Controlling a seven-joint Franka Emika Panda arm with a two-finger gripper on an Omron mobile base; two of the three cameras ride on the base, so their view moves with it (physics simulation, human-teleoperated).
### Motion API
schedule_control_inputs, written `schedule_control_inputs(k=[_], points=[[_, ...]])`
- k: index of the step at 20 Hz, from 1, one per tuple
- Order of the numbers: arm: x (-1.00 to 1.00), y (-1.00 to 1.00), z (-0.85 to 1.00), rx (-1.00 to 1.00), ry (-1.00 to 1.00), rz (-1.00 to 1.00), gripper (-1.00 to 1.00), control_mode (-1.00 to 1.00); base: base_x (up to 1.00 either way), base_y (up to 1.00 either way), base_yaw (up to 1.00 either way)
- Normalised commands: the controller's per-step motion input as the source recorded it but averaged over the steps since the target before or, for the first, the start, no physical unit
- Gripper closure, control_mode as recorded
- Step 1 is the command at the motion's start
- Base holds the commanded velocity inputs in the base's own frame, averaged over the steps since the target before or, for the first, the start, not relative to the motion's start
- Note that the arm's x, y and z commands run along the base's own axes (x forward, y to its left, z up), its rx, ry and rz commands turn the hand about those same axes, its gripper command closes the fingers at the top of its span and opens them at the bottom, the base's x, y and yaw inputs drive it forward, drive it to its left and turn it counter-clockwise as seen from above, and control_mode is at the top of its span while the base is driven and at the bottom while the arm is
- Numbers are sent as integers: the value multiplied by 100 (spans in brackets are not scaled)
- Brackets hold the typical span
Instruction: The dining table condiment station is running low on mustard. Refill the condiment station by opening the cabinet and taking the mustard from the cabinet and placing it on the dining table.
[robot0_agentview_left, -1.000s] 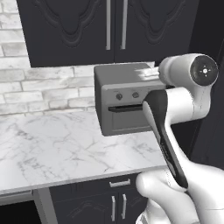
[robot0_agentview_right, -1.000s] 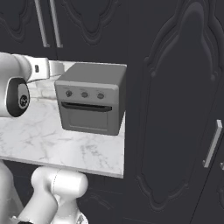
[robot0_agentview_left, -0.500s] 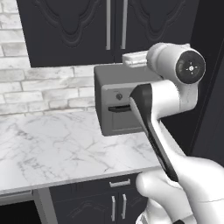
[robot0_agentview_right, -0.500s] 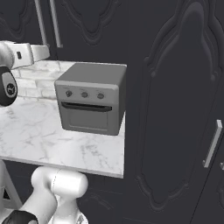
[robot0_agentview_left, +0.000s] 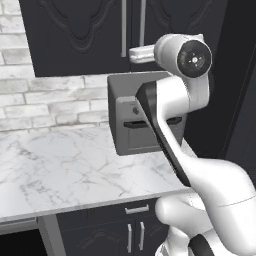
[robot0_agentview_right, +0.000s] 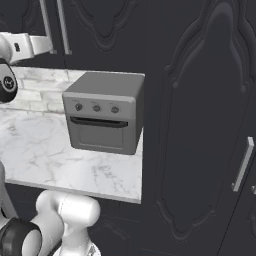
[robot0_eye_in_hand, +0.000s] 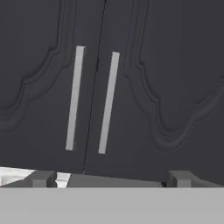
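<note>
Black cabinet (robot0_eye_in_hand: 131, 87) doors closed, silver handles (robot0_eye_in_hand: 108, 103) unlabelled; fingers (robot0_eye_in_hand: 42, 178) spread, holding nothing. Grey toaster oven (robot0_agentview_right: 102, 117) on marble tabletop (robot0_agentview_left: 60, 170); no legible writing.

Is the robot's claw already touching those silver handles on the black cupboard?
Apart. In the hand view the fingertips sit low, below both silver handles of the closed cabinet, with dark door between.

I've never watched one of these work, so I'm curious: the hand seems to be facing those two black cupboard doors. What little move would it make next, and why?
Probably ease the hand forward toward one silver bar handle. The cabinet is shut, both doors meeting at the centre seam, and the gripper sits open, short of the handles, its fingertips spread wide. It must close that gap before it can grasp and pull.
</note>
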Motion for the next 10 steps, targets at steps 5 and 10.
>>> schedule_control_inputs(k=[5, 10], points=[[59, 1, 17, 0, -6, 0, -100, -100, 0, 0, 0], [40, 1, 8, 0, -3, 0, -100, -100, 0, 0, 0]])
